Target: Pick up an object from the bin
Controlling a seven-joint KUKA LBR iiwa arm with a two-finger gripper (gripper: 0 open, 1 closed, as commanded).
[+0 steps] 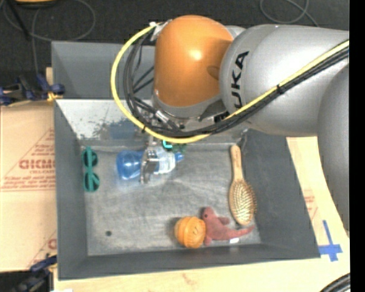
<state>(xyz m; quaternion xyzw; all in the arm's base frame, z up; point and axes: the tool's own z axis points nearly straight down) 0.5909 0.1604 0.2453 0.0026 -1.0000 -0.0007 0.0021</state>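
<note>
Grey metal bin (134, 216) seen from above, robot arm reaching in.
Pincer (149, 169) is low over the clear blue bottle (128, 166); its opening cannot be told. Green sunglasses (90, 170) lie left of the bottle, a wooden hairbrush (241, 194) well to its right.

The silver arm (280, 84) lies nearly level behind the gripper (151, 165), its last thick link marked with black KUKA lettering and ending in an orange domed cover (188, 59) directly above the tool. A yellow hose (115, 72) and black cables (129, 96) loop round the cover's far side, then run back along the arm. The gripper hangs below the wrist, pointing straight down.
</note>
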